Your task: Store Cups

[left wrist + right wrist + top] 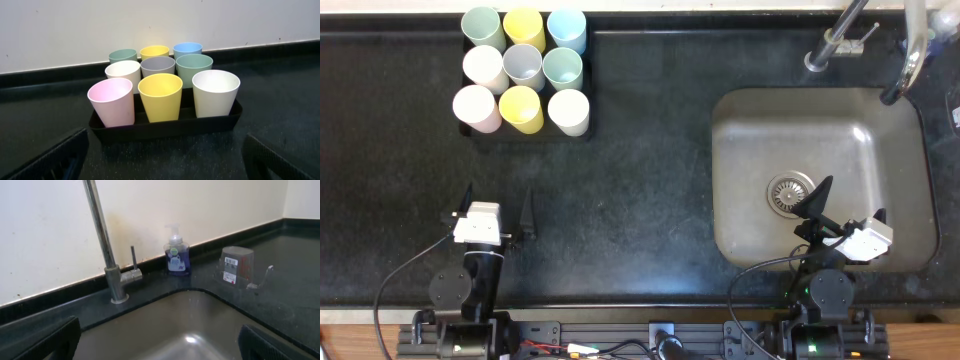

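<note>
Wide-spread and empty, the left gripper (498,195) hangs over the dark counter (640,200) at 8 o'clock in the top view, its fingers well apart with nothing between them. The right gripper (850,203), at 4 o'clock, hangs above the sink (865,140), also fully open and holding nothing. Nine cups (524,68) stand upright, mouths up, three by three in a black tray (165,128) at 11 o'clock, roughly 12 o'clock from the left gripper and well apart from it. The nearest row is pink, yellow and white.

Every cup I can see is in the tray, so I judge the storing either finished or not yet started as nesting. If it goes on, the left arm would have to travel toward 12 o'clock, come down over the pink cup (111,102), and close on its rim without knocking the cups beside it.
</note>
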Motion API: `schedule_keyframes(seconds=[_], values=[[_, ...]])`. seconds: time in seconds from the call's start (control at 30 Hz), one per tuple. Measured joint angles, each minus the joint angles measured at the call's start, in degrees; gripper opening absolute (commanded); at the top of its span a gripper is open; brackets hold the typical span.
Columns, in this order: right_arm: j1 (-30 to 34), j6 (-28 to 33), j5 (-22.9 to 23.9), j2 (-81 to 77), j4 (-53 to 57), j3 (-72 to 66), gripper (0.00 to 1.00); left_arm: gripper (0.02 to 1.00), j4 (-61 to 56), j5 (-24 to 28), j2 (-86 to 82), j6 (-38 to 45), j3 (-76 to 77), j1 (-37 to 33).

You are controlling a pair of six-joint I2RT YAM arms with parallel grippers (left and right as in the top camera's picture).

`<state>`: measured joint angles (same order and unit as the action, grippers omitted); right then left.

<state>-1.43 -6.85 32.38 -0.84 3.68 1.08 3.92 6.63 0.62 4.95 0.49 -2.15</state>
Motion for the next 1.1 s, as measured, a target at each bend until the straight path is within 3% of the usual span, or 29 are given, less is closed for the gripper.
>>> schedule_keyframes(seconds=[0.27,0.43,0.53,0.7,0.77,0.9,1.1], values=[[0.0,0.0,0.0,0.0,0.0,0.0,0.998,0.998,0.0,0.0,0.0,0.0,0.0,0.0],[0.0,-1.7,-3.4,0.0,0.0,0.0,0.998,0.998,0.0,0.0,0.0,0.0,0.0,0.0],[0.0,-2.4,-8.5,0.0,0.2,0.0,0.998,0.996,0.0,0.0,0.0,0.0,0.0,0.0],[0.0,-2.6,-23.1,0.0,2.1,0.0,0.998,0.996,0.0,0.0,0.0,0.0,0.0,0.0],[0.0,-2.8,-26.9,0.0,2.1,0.0,0.996,0.998,0.0,0.0,0.0,0.0,0.0,0.0],[0.0,-3.0,-30.7,0.0,2.1,0.0,0.996,0.998,0.0,0.0,0.0,0.0,0.0,0.0],[0.0,-3.0,-32.7,0.0,2.1,0.0,0.998,0.998,0.0,0.0,0.0,0.0,0.0,0.0]])
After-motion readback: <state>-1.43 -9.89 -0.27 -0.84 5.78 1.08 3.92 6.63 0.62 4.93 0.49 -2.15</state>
